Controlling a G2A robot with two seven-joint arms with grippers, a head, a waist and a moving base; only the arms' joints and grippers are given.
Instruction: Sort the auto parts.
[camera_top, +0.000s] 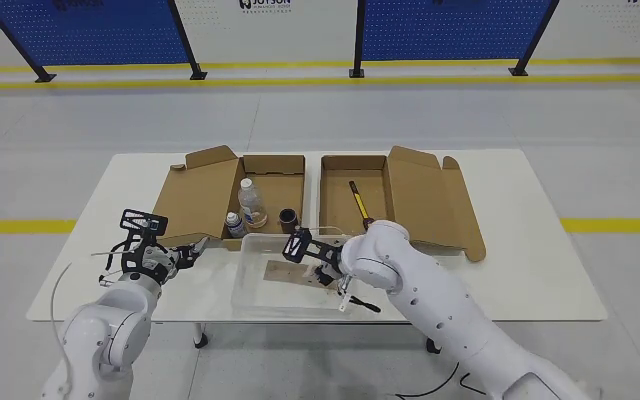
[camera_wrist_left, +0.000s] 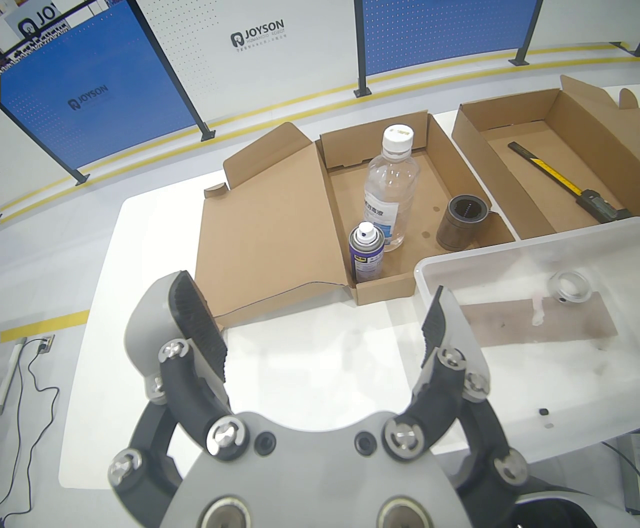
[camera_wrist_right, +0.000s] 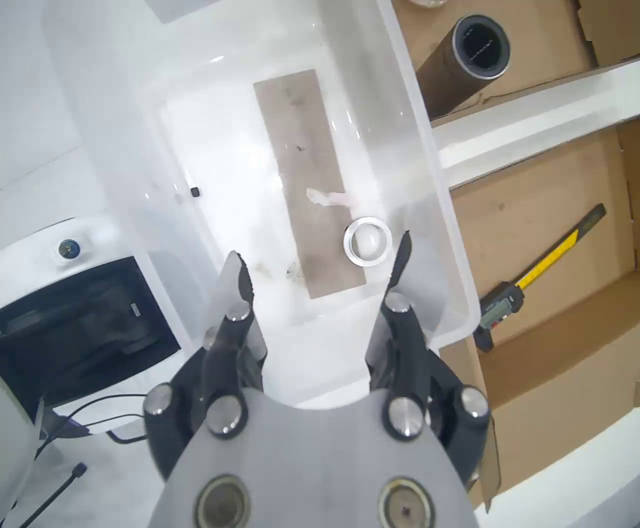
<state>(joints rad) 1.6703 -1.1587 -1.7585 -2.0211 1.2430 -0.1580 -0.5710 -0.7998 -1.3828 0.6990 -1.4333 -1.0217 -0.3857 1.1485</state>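
A clear plastic bin (camera_top: 243, 275) stands at the table's front middle. A silver metal ring (camera_wrist_right: 367, 221) lies in it near the far wall, beside a brown cardboard strip (camera_wrist_right: 305, 165). My right gripper (camera_wrist_right: 320, 250) hangs open over the bin's right end, the ring just beyond its fingertips. To the left of the bin, my left gripper (camera_wrist_left: 312, 290) is open over bare table, holding nothing. The left cardboard box (camera_wrist_left: 270, 225) holds a water bottle (camera_wrist_left: 391, 190), a spray can (camera_wrist_left: 366, 250) and a black cylinder (camera_wrist_left: 462, 221). A yellow-and-black caliper (camera_wrist_left: 560, 180) lies in the right box (camera_wrist_left: 505, 110).
Both boxes (camera_top: 200, 195) (camera_top: 420, 195) sit open behind the bin with flaps spread outward. A tiny black piece (camera_wrist_right: 195, 191) lies on the bin floor. Bare table extends to the far left and far right of the boxes.
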